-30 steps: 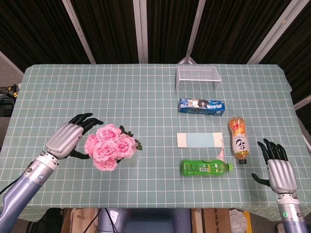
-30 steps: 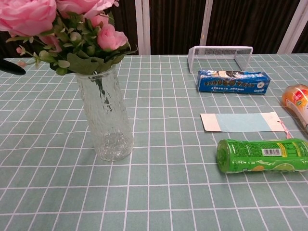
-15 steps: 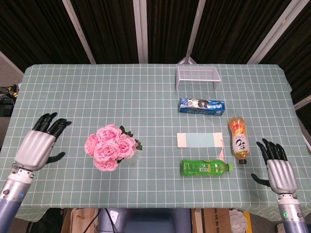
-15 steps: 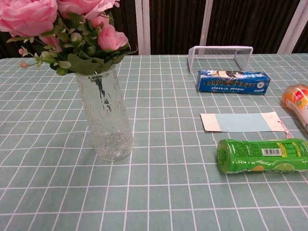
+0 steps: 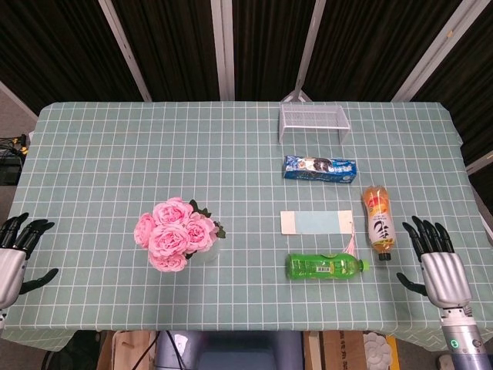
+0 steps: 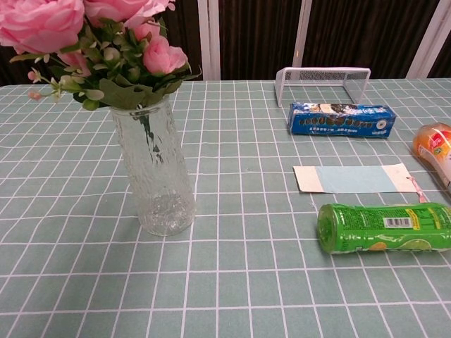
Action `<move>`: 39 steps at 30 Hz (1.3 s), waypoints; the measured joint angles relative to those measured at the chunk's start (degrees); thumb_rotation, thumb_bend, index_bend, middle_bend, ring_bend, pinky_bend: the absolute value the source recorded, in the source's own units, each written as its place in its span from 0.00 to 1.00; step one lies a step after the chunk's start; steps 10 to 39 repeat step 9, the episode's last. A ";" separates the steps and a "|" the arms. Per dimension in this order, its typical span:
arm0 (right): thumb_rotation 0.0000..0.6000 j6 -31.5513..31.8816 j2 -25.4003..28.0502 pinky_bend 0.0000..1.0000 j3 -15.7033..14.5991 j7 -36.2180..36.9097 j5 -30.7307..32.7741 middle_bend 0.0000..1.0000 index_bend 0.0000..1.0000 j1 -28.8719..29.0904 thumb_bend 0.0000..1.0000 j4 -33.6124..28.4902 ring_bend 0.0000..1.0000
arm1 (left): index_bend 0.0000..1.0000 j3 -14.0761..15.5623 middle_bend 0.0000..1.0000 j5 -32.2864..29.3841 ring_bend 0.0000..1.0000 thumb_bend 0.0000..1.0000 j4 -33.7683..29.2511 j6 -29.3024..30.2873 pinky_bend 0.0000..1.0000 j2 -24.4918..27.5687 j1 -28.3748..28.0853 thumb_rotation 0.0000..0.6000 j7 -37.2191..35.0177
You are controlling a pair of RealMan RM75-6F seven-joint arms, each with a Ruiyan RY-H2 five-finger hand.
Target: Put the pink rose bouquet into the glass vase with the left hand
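The pink rose bouquet [image 6: 106,49] stands in the glass vase [image 6: 155,176], left of frame centre on the worktop [image 5: 231,154]. Left hand [image 5: 11,258], frame edge, empty, fingers spread. Bouquet: light, soft heads; grip stems only. Vase: fragile, probably slippery and top-heavy.

- A light blue card [image 5: 316,223] lies flat on the green checked tablecloth [image 5: 231,154].
- Behind the card lies a blue biscuit pack [image 5: 320,168].
- Further behind stands a white wire rack [image 5: 313,121].
- In front of the card lies a green bottle [image 5: 324,267].
- To the right of the card lies an orange bottle [image 5: 377,217].
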 measured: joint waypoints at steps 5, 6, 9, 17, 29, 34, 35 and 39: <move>1.00 0.57 0.23 0.00 -0.01 0.43 -0.12 0.04 0.10 -0.37 0.19 -0.45 0.00 | 0.23 -1.34 0.18 0.80 0.07 0.17 3.30 0.75 0.09 -1.54 0.90 1.00 -3.22; 1.00 0.60 0.33 0.00 -0.03 0.46 -0.10 0.04 0.10 -0.42 0.19 -0.59 0.00 | 0.23 -1.45 0.18 0.83 0.07 0.17 3.44 0.65 0.09 -1.56 0.97 1.00 -3.25; 1.00 0.59 0.72 0.00 -0.06 0.44 0.11 0.04 0.10 -0.56 0.19 -1.07 0.00 | 0.24 -1.71 0.18 1.37 0.07 0.17 3.53 1.10 0.09 -1.62 1.39 1.00 -3.65; 1.00 0.59 0.72 0.00 -0.06 0.44 0.11 0.04 0.10 -0.56 0.19 -1.07 0.00 | 0.24 -1.71 0.18 1.37 0.07 0.17 3.53 1.10 0.09 -1.62 1.39 1.00 -3.65; 1.00 0.59 0.72 0.00 -0.06 0.44 0.11 0.04 0.10 -0.56 0.19 -1.07 0.00 | 0.24 -1.71 0.18 1.37 0.07 0.17 3.53 1.10 0.09 -1.62 1.39 1.00 -3.65; 1.00 0.59 0.72 0.00 -0.06 0.44 0.11 0.04 0.10 -0.56 0.19 -1.07 0.00 | 0.24 -1.71 0.18 1.37 0.07 0.17 3.53 1.10 0.09 -1.62 1.39 1.00 -3.65; 1.00 0.59 0.72 0.00 -0.06 0.44 0.11 0.04 0.10 -0.56 0.19 -1.07 0.00 | 0.24 -1.71 0.18 1.37 0.07 0.17 3.53 1.10 0.09 -1.62 1.39 1.00 -3.65; 1.00 0.59 0.72 0.00 -0.06 0.44 0.11 0.04 0.10 -0.56 0.19 -1.07 0.00 | 0.24 -1.71 0.18 1.37 0.07 0.17 3.53 1.10 0.09 -1.62 1.39 1.00 -3.65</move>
